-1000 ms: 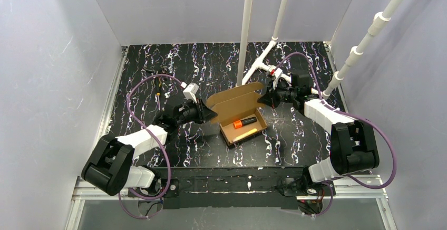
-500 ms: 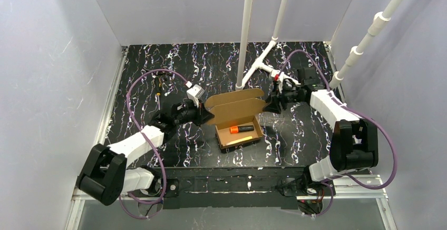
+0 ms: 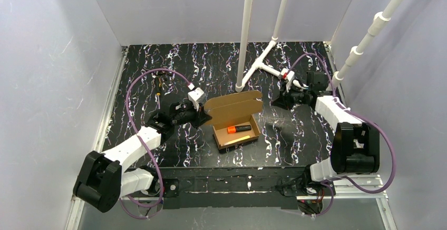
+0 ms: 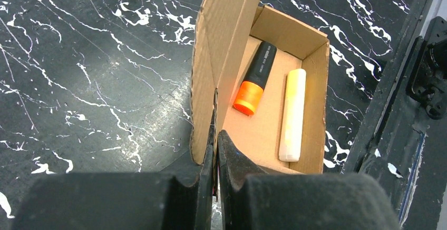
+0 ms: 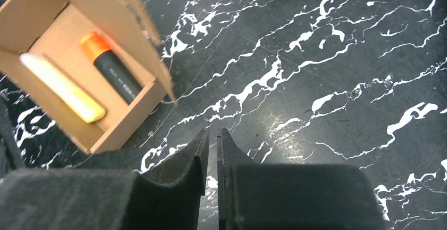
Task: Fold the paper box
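My left pincer (image 4: 215,135) is clamped on the paper box (image 3: 235,124), which sits open at the middle of the black, white-veined surface (image 3: 158,61) between my two arms. My two dark fingers (image 4: 234,161) are pressed together on the near edge of the raised brown lid, where a narrow side flap folds off it. In the top view the lid stands up from the tray's far long side, tilted, with its plain inner face turned toward the camera. The tray itself lies flat with its four low walls upright. Inside it, seen from my left wrist, a black marker with an orange cap (image 4: 256,79) lies on the cardboard floor, and a pale yellow highlighter (image 4: 293,115) lies just beside it along the outer wall, the two roughly parallel. My right pincer (image 5: 213,135) is drawn together with only a thin slit between its tips and nothing held in it. It is well above bare surface, well apart from the box, off the tray's right end. The view from that wrist shows the tray's corner and a ragged lid edge at upper left. White pipes (image 3: 245,29) rise from the far half of the surface behind the box
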### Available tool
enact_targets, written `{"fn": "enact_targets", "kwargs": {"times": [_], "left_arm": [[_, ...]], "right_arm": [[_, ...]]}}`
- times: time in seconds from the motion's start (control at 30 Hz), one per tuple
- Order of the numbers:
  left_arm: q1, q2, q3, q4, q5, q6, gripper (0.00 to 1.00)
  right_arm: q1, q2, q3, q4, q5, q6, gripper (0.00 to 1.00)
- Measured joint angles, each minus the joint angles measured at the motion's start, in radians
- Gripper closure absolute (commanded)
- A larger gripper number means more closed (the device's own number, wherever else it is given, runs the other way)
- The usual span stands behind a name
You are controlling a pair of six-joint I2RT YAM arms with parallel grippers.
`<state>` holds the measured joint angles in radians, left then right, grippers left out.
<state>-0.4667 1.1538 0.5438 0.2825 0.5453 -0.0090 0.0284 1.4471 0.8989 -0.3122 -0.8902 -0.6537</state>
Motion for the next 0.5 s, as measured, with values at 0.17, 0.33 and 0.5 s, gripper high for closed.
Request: {"fn": "enact_targets", "kwargs": {"times": [0.17,0.33,0.5], "left_arm": [[0.0,-0.005,0.002,-0.004,0.019,0.014,0.97],[0.0,-0.012,0.002,-0.009,0.022,0.016,0.97],[0.0,-0.019,0.002,-0.016,0.016,0.004,0.98]], "right_arm": [[0.08,0.026,-0.034,0.228,0.068,0.172,0.84],[0.168,0.064,-0.034,0.345,0.072,0.248,0.84],[0.189,0.063,-0.034,0.33,0.034,0.24,0.83]]}}
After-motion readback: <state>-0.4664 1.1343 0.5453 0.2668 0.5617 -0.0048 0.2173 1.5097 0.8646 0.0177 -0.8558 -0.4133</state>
